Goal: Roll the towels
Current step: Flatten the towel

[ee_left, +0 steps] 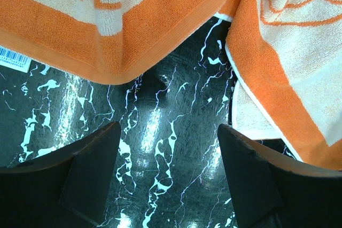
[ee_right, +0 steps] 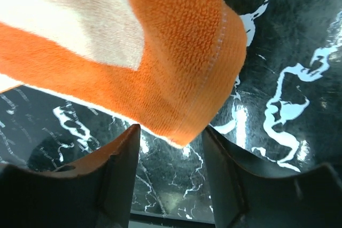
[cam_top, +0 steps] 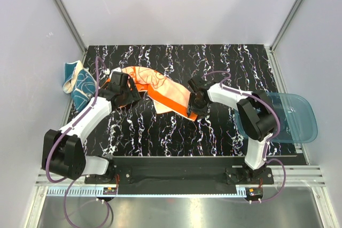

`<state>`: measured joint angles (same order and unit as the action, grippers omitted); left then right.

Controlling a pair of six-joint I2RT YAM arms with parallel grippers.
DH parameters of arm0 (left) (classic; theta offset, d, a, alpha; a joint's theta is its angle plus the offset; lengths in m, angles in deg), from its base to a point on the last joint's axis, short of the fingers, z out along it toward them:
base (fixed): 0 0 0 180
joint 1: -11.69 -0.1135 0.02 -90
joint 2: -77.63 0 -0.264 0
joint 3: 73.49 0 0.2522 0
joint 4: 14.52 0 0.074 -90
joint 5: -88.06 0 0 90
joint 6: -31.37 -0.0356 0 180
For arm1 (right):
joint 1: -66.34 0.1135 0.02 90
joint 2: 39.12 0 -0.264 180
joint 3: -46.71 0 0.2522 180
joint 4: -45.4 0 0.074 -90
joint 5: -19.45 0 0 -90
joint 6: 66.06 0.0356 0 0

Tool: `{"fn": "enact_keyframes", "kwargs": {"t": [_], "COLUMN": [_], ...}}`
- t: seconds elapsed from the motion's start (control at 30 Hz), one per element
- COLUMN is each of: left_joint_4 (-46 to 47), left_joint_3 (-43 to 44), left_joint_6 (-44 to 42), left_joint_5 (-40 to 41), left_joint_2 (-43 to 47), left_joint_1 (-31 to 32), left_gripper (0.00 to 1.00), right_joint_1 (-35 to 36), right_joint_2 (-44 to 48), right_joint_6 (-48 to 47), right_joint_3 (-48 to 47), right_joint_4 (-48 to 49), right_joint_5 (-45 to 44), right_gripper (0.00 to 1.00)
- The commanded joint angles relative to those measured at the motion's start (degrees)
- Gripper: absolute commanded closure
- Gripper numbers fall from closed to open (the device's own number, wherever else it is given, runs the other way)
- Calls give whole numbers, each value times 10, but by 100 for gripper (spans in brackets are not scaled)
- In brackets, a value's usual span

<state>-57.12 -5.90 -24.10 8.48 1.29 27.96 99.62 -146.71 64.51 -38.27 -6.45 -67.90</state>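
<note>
Unrolled: orange-peach terry towel (cam_top: 163, 86) centre, teal swirled cloth (cam_top: 80, 85) far left; left gripper (ee_left: 168, 142) wide, empty; right gripper (ee_right: 171, 132) half-open astride orange corner.

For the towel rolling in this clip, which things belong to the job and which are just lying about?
Part of the job:
- orange towel, spread mid-table
- teal towel, bunched at the left edge

Just lying about:
- translucent blue tray, at the right edge

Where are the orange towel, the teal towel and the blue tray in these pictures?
orange towel (cam_top: 160, 86): top view, on its peach middle part.
teal towel (cam_top: 85, 92): top view, on its teal side with white swirls.
blue tray (cam_top: 296, 118): top view, on its bare bottom, right of the arm.
</note>
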Motion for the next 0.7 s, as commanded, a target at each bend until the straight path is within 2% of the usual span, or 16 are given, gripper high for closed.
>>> {"fn": "enact_keyframes", "kwargs": {"t": [0.0,0.07,0.17,0.2,0.43,0.6,0.67], "left_joint_4": [19,19,15,12,10,-13,-27], "left_joint_3": [-4,-5,-4,-4,0,23,46], "left_joint_6": [-7,-7,-6,-6,-9,-17,-30], "left_joint_5": [-7,-7,-6,-6,7,32,80], "left_joint_2": [8,8,6,5,0,-7,-14], "left_joint_1": [-3,-3,-3,-3,-3,5,17], "left_gripper": [22,22,22,22,23,24,24], "right_joint_1": [11,10,10,10,10,-23,-45], "right_joint_2": [-8,-10,-10,-9,26,75,93], "right_joint_6": [11,10,8,7,-19,-46,-59], "right_joint_3": [12,17,21,22,-13,-109,-138], "right_joint_4": [27,31,36,38,2,-79,-103], "right_joint_5": [16,17,22,24,13,-22,-24], "right_gripper": [46,50,63,71,99,100,100]}}
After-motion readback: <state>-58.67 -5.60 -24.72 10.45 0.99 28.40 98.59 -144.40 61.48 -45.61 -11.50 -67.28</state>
